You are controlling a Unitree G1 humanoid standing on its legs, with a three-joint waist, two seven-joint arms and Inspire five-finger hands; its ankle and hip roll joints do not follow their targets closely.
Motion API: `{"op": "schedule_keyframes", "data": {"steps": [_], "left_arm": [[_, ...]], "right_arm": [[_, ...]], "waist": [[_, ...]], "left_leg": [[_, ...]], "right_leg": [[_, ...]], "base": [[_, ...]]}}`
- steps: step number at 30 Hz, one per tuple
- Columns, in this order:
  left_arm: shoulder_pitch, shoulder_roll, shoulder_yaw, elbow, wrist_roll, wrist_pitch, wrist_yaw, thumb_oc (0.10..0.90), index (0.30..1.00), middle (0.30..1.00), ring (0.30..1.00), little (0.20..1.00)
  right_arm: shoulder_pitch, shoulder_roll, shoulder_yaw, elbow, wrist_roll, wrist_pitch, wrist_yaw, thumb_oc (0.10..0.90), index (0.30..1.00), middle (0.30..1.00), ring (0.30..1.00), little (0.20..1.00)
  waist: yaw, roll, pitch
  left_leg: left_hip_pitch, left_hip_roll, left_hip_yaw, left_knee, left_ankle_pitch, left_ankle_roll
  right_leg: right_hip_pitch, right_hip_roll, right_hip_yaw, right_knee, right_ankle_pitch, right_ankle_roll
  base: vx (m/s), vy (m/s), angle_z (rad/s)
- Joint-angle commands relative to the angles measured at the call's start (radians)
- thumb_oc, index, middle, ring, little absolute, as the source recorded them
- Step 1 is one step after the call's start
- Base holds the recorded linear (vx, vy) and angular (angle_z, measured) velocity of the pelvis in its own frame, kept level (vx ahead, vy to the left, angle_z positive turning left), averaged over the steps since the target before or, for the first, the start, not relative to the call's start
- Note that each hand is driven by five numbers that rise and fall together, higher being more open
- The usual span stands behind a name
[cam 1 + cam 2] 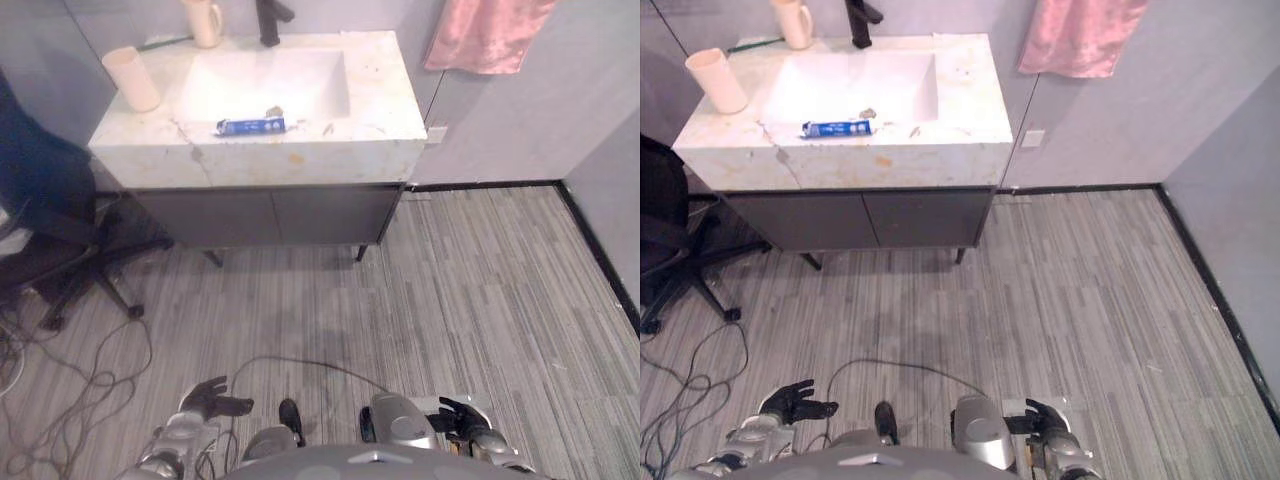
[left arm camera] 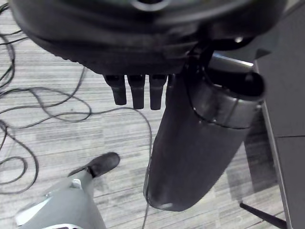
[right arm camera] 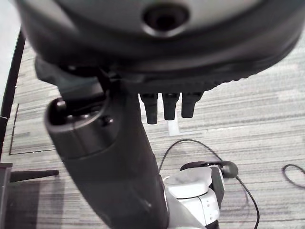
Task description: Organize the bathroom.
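Two hands hang low over the floor (image 1: 480, 300), far from the sink (image 1: 265, 85). The left hand (image 1: 212, 398) is down at the lower left, with its fingers (image 2: 136, 93) loose and straight, and it holds nothing. The right hand (image 1: 1042, 418) is down at the lower right, and its fingers (image 3: 164, 107) are loose too, with nothing in them. The counter (image 1: 390, 120) is pale stone, and it sits on a dark cabinet (image 1: 270, 215) with two doors. A blue tube (image 1: 251, 126) lies flat on the front edge of the counter, just in front of the sink. A small brown bit (image 1: 274, 111) lies just behind the tube, at the edge of the sink. A pale cup (image 1: 132, 79) stands upright on the left side of the counter. A cream mug (image 1: 205, 21) stands at the back, near a black tap (image 1: 268, 20). A green stick-like thing (image 1: 165, 41) lies at the back left, by the mug, and I cannot tell what it is. A pink towel (image 1: 487, 32) hangs on the wall to the right of the counter. A black chair (image 1: 55, 215) on wheels stands on the left, close beside the cabinet. Thin wires (image 1: 75, 385) lie in loops on the floor near the chair. The grey striped floor lies open between the hands and the cabinet.
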Motion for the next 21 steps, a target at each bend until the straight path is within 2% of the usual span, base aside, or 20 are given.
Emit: {"op": "schedule_keyframes", "data": {"steps": [1, 2, 3, 5, 6, 10, 12, 13, 14, 15, 16, 18, 21], "left_arm": [[0.023, 0.004, -0.011, -0.006, 0.017, -0.01, 0.018, 0.8, 0.9, 0.9, 0.9, 0.9], [0.024, 0.001, -0.012, -0.001, 0.001, -0.014, 0.025, 0.8, 0.9, 0.9, 0.9, 0.9], [0.021, -0.006, -0.013, 0.006, -0.016, -0.035, 0.047, 0.8, 0.9, 0.9, 0.9, 0.9], [0.019, -0.011, -0.023, 0.008, -0.02, -0.05, 0.067, 0.8, 0.9, 0.9, 0.9, 0.9], [0.017, -0.018, -0.034, 0.01, -0.039, -0.064, 0.099, 0.8, 0.9, 0.9, 0.9, 0.9], [0.013, -0.022, -0.024, 0.0, -0.057, -0.079, 0.139, 0.8, 0.9, 0.9, 0.9, 0.9], [0.032, -0.028, 0.007, -0.001, -0.06, -0.116, 0.165, 0.8, 0.9, 0.9, 0.9, 0.9], [0.039, -0.028, 0.018, -0.006, -0.066, -0.127, 0.167, 0.8, 0.9, 0.9, 0.9, 0.9], [0.04, -0.027, 0.02, -0.008, -0.068, -0.128, 0.167, 0.8, 0.9, 0.9, 0.9, 0.9], [0.044, -0.024, 0.03, -0.017, -0.094, -0.129, 0.169, 0.8, 0.9, 0.9, 0.9, 0.9], [0.046, -0.022, 0.043, -0.022, -0.107, -0.135, 0.173, 0.8, 0.9, 0.9, 0.9, 0.9], [0.05, -0.016, 0.067, -0.024, -0.119, -0.14, 0.159, 0.8, 0.9, 0.9, 0.9, 0.9], [0.05, -0.015, 0.068, -0.027, -0.1, -0.158, 0.15, 0.8, 0.9, 0.9, 0.9, 0.9]], "right_arm": [[0.026, -0.022, 0.041, -0.049, -0.036, -0.043, 0.02, 0.8, 0.9, 0.9, 0.9, 0.9], [0.021, -0.017, 0.051, -0.048, -0.053, -0.048, 0.014, 0.8, 0.9, 0.9, 0.9, 0.9], [0.014, -0.005, 0.076, -0.056, -0.046, -0.05, 0.003, 0.8, 0.9, 0.9, 0.9, 0.9], [0.018, -0.001, 0.083, -0.061, -0.036, -0.051, 0.003, 0.8, 0.9, 0.9, 0.9, 0.9], [0.018, 0.006, 0.09, -0.059, -0.048, -0.039, 0.005, 0.8, 0.9, 0.9, 0.9, 0.9], [0.019, 0.011, 0.086, -0.024, -0.025, -0.024, 0.011, 0.8, 0.9, 0.9, 0.9, 0.9], [0.02, 0.003, 0.077, -0.008, -0.055, -0.007, 0.02, 0.8, 0.9, 0.9, 0.9, 0.9], [0.027, -0.001, 0.078, -0.014, -0.083, 0.002, 0.022, 0.8, 0.9, 0.9, 0.9, 0.9], [0.029, -0.002, 0.081, -0.016, -0.091, 0.008, 0.024, 0.8, 0.9, 0.9, 0.9, 0.9], [0.033, -0.01, 0.097, -0.027, -0.114, 0.032, 0.022, 0.8, 0.9, 0.9, 0.9, 0.9], [0.034, -0.014, 0.102, -0.026, -0.096, 0.035, 0.023, 0.8, 0.9, 0.9, 0.9, 0.9], [0.026, -0.018, 0.098, -0.012, -0.081, 0.022, 0.036, 0.8, 0.9, 0.9, 0.9, 0.9], [0.012, -0.008, 0.11, 0.0, -0.072, -0.003, 0.03, 0.8, 0.9, 0.9, 0.9, 0.9]], "waist": [[-0.017, 0.011, -0.056], [-0.015, 0.008, -0.056], [-0.01, -0.024, -0.06], [-0.007, -0.048, -0.061], [-0.001, -0.073, -0.058], [-0.013, -0.067, -0.06], [-0.005, -0.065, -0.067], [-0.001, -0.068, -0.068], [0.001, -0.07, -0.068], [0.016, -0.077, -0.071], [0.025, -0.081, -0.072], [0.034, -0.086, -0.079], [0.028, -0.073, -0.091]], "left_leg": [[-0.108, -0.038, -0.065, 0.077, -0.045, 0.005], [-0.098, -0.046, -0.047, 0.069, -0.041, 0.002], [-0.076, -0.068, 0.018, 0.062, -0.038, -0.019], [-0.071, -0.08, 0.053, 0.053, -0.043, -0.028], [-0.062, -0.092, 0.089, 0.046, -0.053, -0.033], [-0.03, -0.106, 0.065, 0.002, -0.054, -0.015], [-0.066, -0.133, 0.051, 0.135, -0.08, -0.032], [-0.09, -0.139, 0.047, 0.193, -0.072, -0.043], [-0.104, -0.139, 0.042, 0.224, -0.066, -0.048], [-0.161, -0.131, 0.03, 0.299, -0.041, -0.064], [-0.181, -0.121, 0.023, 0.304, -0.044, -0.065], [-0.163, -0.104, 0.017, 0.238, -0.065, -0.047], [-0.088, -0.058, -0.019, 0.06, -0.019, -0.032]], "right_leg": [[-0.01, -0.068, -0.048, 0.076, -0.154, -0.017], [0.01, -0.072, -0.071, 0.006, -0.151, -0.017], [0.058, -0.085, -0.174, -0.292, -0.132, -0.032], [0.075, -0.085, -0.226, -0.453, -0.085, -0.036], [0.065, -0.084, -0.279, -0.557, -0.007, -0.028], [0.041, -0.06, -0.21, -0.564, 0.012, -0.041], [0.071, -0.043, -0.183, -0.546, -0.011, -0.068], [0.088, -0.04, -0.177, -0.551, -0.016, -0.077], [0.095, -0.041, -0.174, -0.552, -0.018, -0.08], [0.131, -0.039, -0.167, -0.562, -0.032, -0.093], [0.153, -0.038, -0.164, -0.565, -0.043, -0.096], [0.177, -0.038, -0.158, -0.58, -0.049, -0.094], [0.184, -0.029, -0.148, -0.597, -0.05, -0.086]], "base": [[0.2, 0.06, -0.76], [0.23, 0.009, -0.72], [0.23, -0.014, -0.86], [0.17, -0.055, -1.04], [0.18, -0.049, -1.0], [0.21, -0.06, -0.33], [0.25, -0.036, 0.02], [0.15, -0.014, 0.02], [0.17, 0.01, 0.01], [0.18, 0.033, 0.09], [0.22, 0.062, 0.28], [0.21, 0.127, 0.25], [0.23, 0.215, -0.14]]}}
